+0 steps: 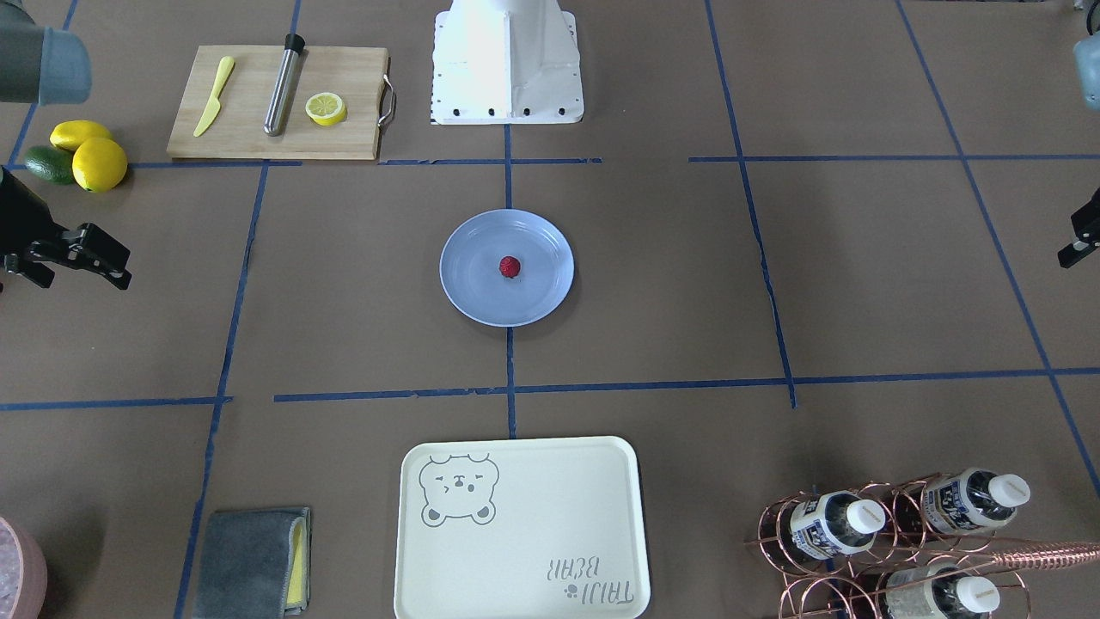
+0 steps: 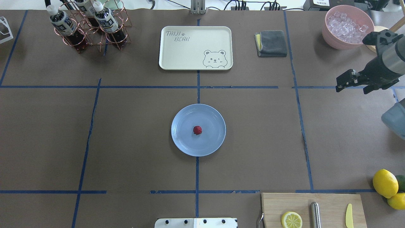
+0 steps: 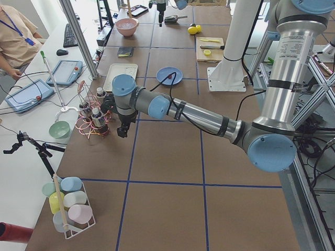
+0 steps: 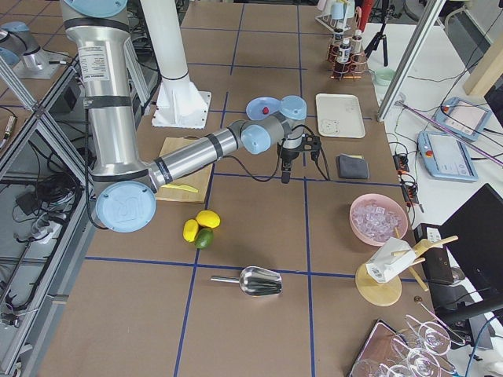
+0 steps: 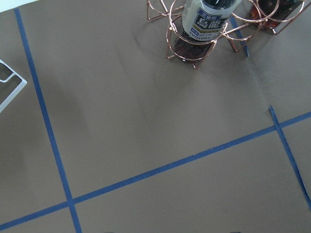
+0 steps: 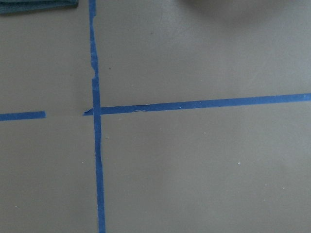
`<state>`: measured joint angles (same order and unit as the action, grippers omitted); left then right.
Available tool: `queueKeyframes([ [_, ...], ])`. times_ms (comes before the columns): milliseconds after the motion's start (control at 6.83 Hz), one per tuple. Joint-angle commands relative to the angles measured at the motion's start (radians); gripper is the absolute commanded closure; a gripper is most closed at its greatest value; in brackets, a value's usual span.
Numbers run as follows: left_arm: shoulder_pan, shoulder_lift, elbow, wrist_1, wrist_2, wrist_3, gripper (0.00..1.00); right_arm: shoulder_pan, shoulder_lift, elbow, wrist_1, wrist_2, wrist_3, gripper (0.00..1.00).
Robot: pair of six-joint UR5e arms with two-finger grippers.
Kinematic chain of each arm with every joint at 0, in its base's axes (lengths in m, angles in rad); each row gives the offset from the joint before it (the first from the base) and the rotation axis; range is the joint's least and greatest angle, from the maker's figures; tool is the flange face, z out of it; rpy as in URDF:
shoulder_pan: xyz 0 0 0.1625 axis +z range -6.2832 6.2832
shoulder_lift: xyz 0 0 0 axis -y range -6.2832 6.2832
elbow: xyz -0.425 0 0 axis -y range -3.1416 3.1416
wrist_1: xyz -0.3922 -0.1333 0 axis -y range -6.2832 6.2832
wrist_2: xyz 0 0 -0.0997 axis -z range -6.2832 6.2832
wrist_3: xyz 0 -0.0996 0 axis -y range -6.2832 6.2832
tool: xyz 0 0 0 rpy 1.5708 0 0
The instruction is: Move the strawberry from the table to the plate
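Overhead exterior is showing the job as good as finished. Starting at the left, the left gripper (image 3: 121, 132) is sitting outside this view altogether. The exterior left camera is catching it over the table (image 2: 133, 136) toward the far-left corner, just beside the copper bottle rack (image 2: 68, 39), with its fingers pointing down. They are parted.

Moving to the middle of the table, the plate (image 2: 215, 141) is resting flat astride the centre tape line. The strawberry (image 2: 197, 130) is lying on it, almost dead centre and well inside the rim. It is reading as roundish, so no long axis is offering itself for lining up a grasp.

Further right, the right gripper (image 2: 341, 83) is hovering above the table near the right edge, on the far side by the pink bowl (image 2: 330, 38) of ice. It is carrying nothing, since the berry is on the plate, and its fingers are spread wide.

Both grippers are standing well apart from the berry. By my reading the right one is the nearer, with the berry lying toward the table's middle and the robot's side from it — though nothing seems left to pick.
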<state>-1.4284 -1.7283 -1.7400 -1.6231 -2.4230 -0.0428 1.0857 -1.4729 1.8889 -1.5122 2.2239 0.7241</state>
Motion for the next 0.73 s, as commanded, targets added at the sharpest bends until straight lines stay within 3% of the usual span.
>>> queueKeyframes([
  [0, -0.001, 0.001, 0.008, 0.002, -0.008, 0.0, 0.12, 0.06, -0.033, -0.001, -0.022, 0.014, -0.119, 0.0],
  [146, -0.001, 0.003, 0.011, -0.001, -0.008, 0.001, 0.12, 0.094, -0.049, -0.001, -0.026, 0.039, -0.15, 0.0],
  [293, -0.001, 0.001, 0.016, -0.004, -0.008, 0.004, 0.01, 0.12, -0.069, -0.001, -0.026, 0.062, -0.202, 0.0],
  [585, -0.001, 0.001, 0.026, -0.012, -0.008, 0.008, 0.0, 0.146, -0.08, -0.007, -0.025, 0.101, -0.233, 0.0],
])
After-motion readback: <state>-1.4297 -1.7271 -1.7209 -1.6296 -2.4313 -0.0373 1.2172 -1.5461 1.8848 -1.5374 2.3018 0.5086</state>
